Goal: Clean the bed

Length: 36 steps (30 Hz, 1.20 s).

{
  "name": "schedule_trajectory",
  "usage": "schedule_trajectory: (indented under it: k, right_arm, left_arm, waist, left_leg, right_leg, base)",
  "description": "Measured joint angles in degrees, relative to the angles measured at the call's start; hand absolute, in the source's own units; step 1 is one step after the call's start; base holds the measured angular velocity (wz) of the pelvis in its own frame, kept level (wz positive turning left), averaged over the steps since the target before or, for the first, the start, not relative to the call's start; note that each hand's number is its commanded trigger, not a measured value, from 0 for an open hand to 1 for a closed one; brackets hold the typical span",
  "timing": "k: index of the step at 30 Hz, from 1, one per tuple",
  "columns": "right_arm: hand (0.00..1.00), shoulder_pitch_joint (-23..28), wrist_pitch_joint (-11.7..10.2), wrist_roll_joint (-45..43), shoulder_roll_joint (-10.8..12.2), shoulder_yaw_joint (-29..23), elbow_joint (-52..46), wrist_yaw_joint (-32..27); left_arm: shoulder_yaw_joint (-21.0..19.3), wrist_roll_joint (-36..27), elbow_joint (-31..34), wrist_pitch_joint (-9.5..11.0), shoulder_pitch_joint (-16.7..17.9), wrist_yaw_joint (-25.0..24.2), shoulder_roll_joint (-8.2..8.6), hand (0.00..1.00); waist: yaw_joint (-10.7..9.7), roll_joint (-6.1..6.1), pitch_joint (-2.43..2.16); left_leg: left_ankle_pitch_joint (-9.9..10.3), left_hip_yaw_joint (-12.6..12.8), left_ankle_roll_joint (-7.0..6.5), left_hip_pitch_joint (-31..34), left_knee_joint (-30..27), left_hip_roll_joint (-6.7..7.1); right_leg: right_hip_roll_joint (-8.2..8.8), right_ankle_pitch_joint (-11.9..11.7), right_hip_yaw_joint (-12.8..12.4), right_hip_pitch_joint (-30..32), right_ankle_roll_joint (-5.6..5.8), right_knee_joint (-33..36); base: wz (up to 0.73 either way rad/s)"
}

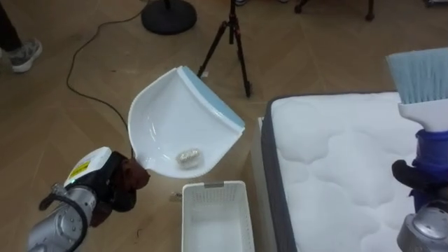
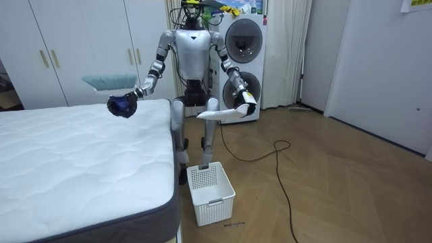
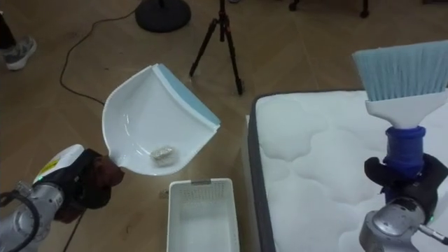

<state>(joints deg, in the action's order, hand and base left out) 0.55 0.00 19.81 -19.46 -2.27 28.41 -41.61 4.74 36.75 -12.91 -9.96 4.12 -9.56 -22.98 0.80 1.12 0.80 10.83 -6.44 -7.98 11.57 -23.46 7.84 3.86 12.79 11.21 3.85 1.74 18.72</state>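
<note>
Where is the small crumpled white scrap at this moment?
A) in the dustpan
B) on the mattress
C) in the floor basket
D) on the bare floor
A: the scrap lies inside the dustpan gripped by the left hand; the right hand grips the brush.

A white dustpan (image 1: 178, 119) with a pale blue lip, a white lattice-walled basket (image 1: 215, 217), a blue-handled brush (image 3: 402, 105) with pale blue bristles and a white quilted mattress (image 1: 336, 161) edged in grey, over tan wood floor (image 1: 315, 49).
</note>
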Motion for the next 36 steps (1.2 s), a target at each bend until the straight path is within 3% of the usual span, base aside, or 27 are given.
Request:
schedule_trajectory:
  k: [2,4,9,13,18,19,24,30,36]
  right_arm:
    - [0.00,-0.11,0.02,-0.04,-0.01,0.32,0.11,0.42]
    - [0.00,-0.73,0.00,-0.09,-0.17,0.35,0.16,1.05]
    - [0.00,-2.37,-0.24,-0.10,-0.37,1.14,3.03,2.37]
    - [0.00,-5.76,-1.65,-2.84,-0.82,1.04,7.58,2.93]
    - [0.00,-7.67,-3.03,-4.55,-1.08,1.06,11.44,2.96]
    - [0.00,-8.61,-3.04,-4.46,-1.14,1.06,12.57,3.08]
    - [0.00,-11.24,-3.75,-4.66,-1.15,1.22,13.62,3.11]
    - [0.00,-11.48,-4.18,-8.25,-1.14,3.86,13.72,2.49]
    - [0.00,-15.49,-5.13,-11.47,-1.06,6.49,17.40,2.82]
  left_arm:
    - [0.03,0.41,-0.17,-0.62,0.06,-0.05,0.03,1.00]
    - [0.03,0.52,-0.37,-0.71,0.05,-0.13,0.13,1.00]
    - [-0.01,0.39,-1.95,-0.36,-0.05,-0.17,0.06,1.00]
    - [0.00,1.88,-2.61,0.64,-1.62,-1.56,-1.81,1.00]
    - [1.85,4.74,-4.29,1.69,-7.31,-2.45,-6.27,1.00]
    - [2.69,6.15,-4.70,1.80,-8.55,-2.52,-7.19,1.00]
    - [4.41,10.41,-5.61,2.74,-11.50,-2.54,-10.68,1.00]
    - [5.65,15.64,-6.83,2.89,-12.09,-2.45,-11.57,1.00]
    - [12.45,21.96,-6.80,2.89,-15.70,-2.49,-12.23,1.00]
  waist:
    - [0.17,-0.35,0.20]
    - [0.34,-1.49,0.59]
    - [0.31,-3.17,0.54]
    - [-0.36,-4.37,0.58]
    - [-1.18,-5.36,0.73]
    - [-1.56,-5.72,0.94]
    - [-2.09,-6.79,1.26]
    - [-2.68,-8.14,1.62]
    - [-2.78,-9.81,1.80]
  left_leg:
    - [0.16,-0.16,-0.01,0.29,-0.15,-0.02]
    - [0.41,-0.46,0.00,1.27,-0.96,-0.09]
    - [0.36,-0.21,-0.10,2.95,-1.30,-0.02]
    - [-0.27,0.05,-0.17,6.84,-2.30,-0.01]
    - [-0.57,-0.09,-0.27,10.78,-3.26,0.66]
    - [-0.67,0.09,-0.45,11.32,-3.29,0.81]
    - [-1.28,2.04,-1.02,15.61,-3.29,1.05]
    - [-1.35,3.09,-1.16,17.97,-3.19,1.06]
    - [-1.88,4.57,-1.76,20.08,-2.45,1.52]
  right_leg:
    - [-0.12,0.00,0.06,0.06,0.00,0.02]
    - [-0.32,-0.14,0.09,0.71,0.00,0.27]
    - [0.16,-0.20,0.09,3.20,0.03,2.11]
    - [0.51,-0.13,-0.06,7.54,-0.07,4.18]
    - [1.26,0.57,-0.14,12.19,-0.03,7.05]
    - [1.63,0.61,-0.21,13.20,-0.03,8.04]
    - [2.92,0.83,-0.61,18.72,0.20,10.02]
    - [3.63,0.85,-0.15,22.23,0.24,11.36]
    - [4.81,1.45,-0.27,25.61,0.36,13.15]
  base:
    - [0.06]
    - [0.05]
    - [0.00]
    - [-0.01]
    - [0.03]
    - [0.00]
    - [-0.15]
    - [-0.09]
    - [-0.02]
